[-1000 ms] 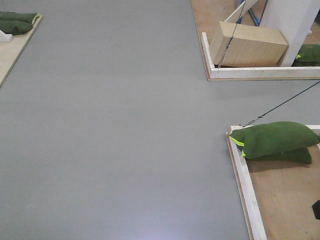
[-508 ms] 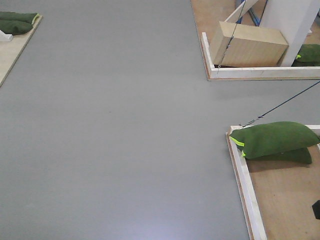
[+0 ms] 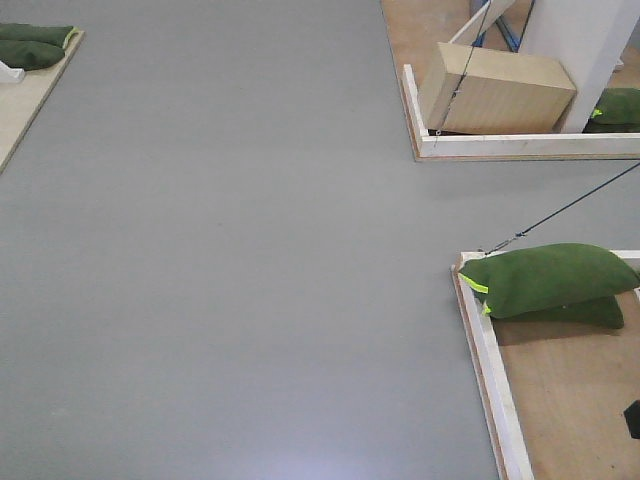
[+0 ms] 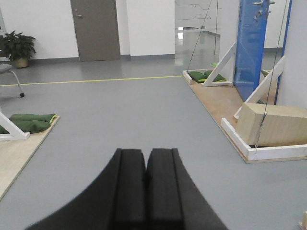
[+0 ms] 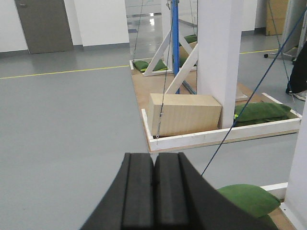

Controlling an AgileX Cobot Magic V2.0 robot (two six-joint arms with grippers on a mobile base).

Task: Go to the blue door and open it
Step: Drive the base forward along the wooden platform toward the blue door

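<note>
- The grey floor (image 3: 220,250) takes most of every view. It lies open between me and the goal, so I judge the step in hand is driving, not reaching.
- The blue door (image 4: 251,45) stands ahead and to my right, well apart from me, on a wooden platform (image 3: 520,146) with a white rim. Its long axis is vertical and it stands upright. In the left wrist view the glossy face turns partly toward me, and silver fittings show near the top of the picture. In the right wrist view I see only a thin blue strip, so from there it is almost edge-on.
- A white post (image 5: 218,57) rises from the same platform, nearer than the door.
- A wooden box (image 3: 495,90) leans inside the rim beside the post. A thin line runs to it, so I think it serves as a weight.
- Green sandbags (image 3: 545,275) lie on the corner of a nearer platform, probably to keep it from sliding. A dark cable (image 3: 580,202) ends just beside them.
- My left jaws are pressed together, pads (image 4: 129,187) touching, with nothing between. My right jaws are the same, pads (image 5: 139,191) closed on nothing; there is nothing to grip while driving.
</note>
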